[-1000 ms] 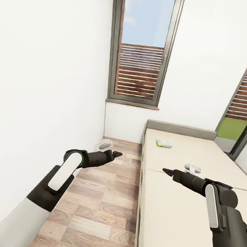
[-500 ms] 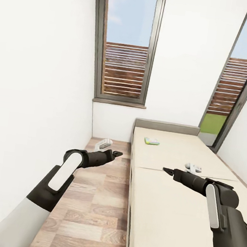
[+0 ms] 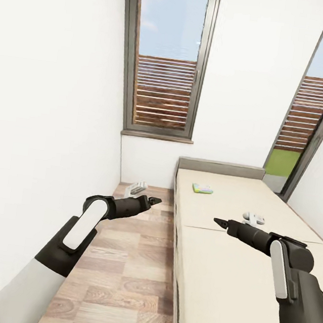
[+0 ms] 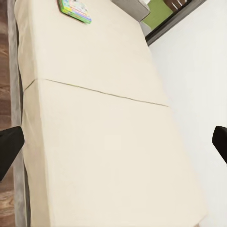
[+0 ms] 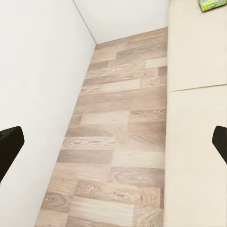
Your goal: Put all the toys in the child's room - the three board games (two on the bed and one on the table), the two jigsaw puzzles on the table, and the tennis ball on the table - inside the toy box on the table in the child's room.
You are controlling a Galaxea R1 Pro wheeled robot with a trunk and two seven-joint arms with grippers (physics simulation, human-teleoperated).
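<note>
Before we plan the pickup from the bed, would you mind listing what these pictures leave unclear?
- Green-edged board game near the headboard: too small in the head view to read; cut by the frame edge in both wrist views.
- White part on the right wrist: partly hidden behind the right gripper; too small to identify.
- Pale part on the left wrist: identity unclear.
- Left gripper: fingertips overlap in the head view.

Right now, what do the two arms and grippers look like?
Both match: white upper segments, black elbow housings, a dark grey forearm with a long white inlay strip, tapering to the left gripper and right gripper, slim black pointed fingers. No cables or markings show.
</note>
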